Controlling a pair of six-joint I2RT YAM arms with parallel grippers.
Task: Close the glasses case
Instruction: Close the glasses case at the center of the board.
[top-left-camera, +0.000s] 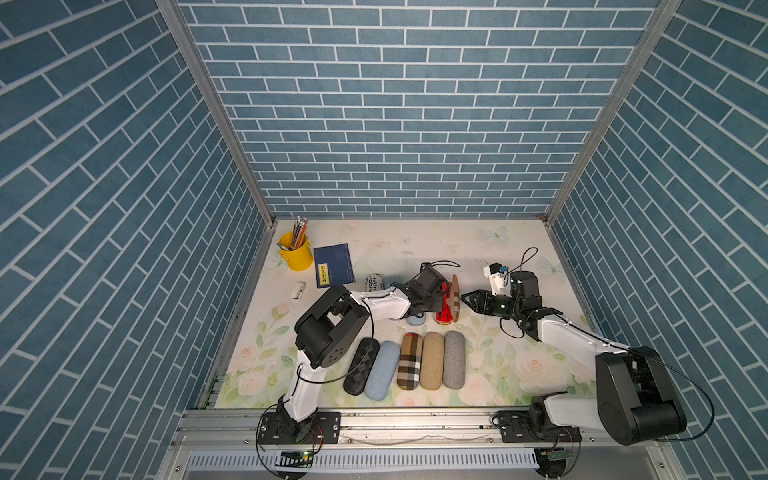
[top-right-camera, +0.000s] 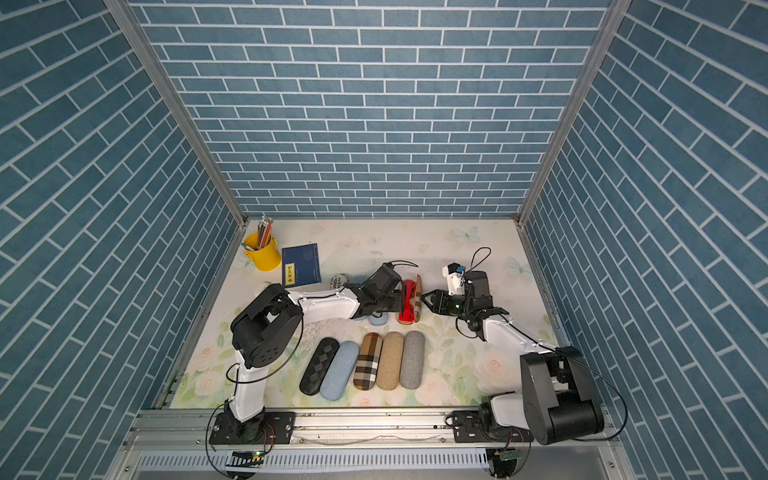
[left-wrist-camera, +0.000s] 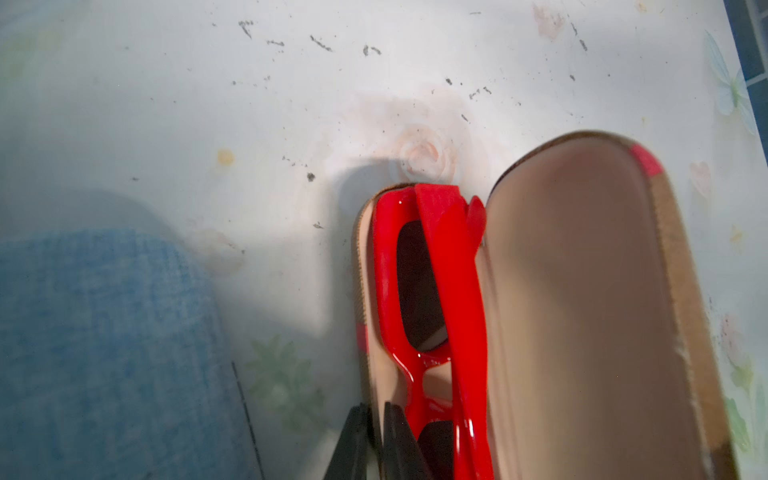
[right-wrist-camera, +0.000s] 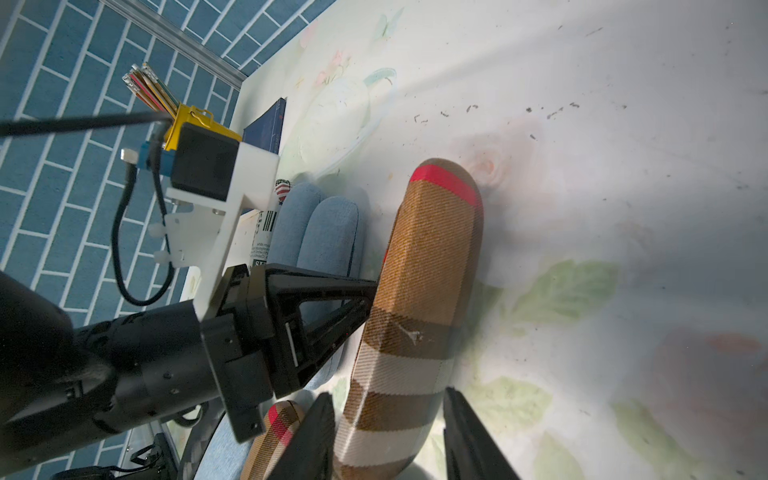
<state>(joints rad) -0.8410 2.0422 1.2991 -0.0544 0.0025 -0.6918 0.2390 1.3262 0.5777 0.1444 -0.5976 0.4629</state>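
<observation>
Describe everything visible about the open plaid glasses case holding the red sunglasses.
The tan, brown, white and red plaid fabric hard-shell glasses case lies open on the floral table, its lid standing nearly upright and its beige lining showing. Folded red-framed dark-lens sunglasses lie in its base. The left pincer pinches the base's rim. The right pincer is open and straddles the lid from outside; contact is unclear.

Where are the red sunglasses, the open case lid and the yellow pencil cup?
red sunglasses (left-wrist-camera: 419, 286): left wrist view, dark lens.
open case lid (left-wrist-camera: 582, 311): left wrist view, beige lining.
yellow pencil cup (top-left-camera: 298, 258): in a top view, side wall.
</observation>
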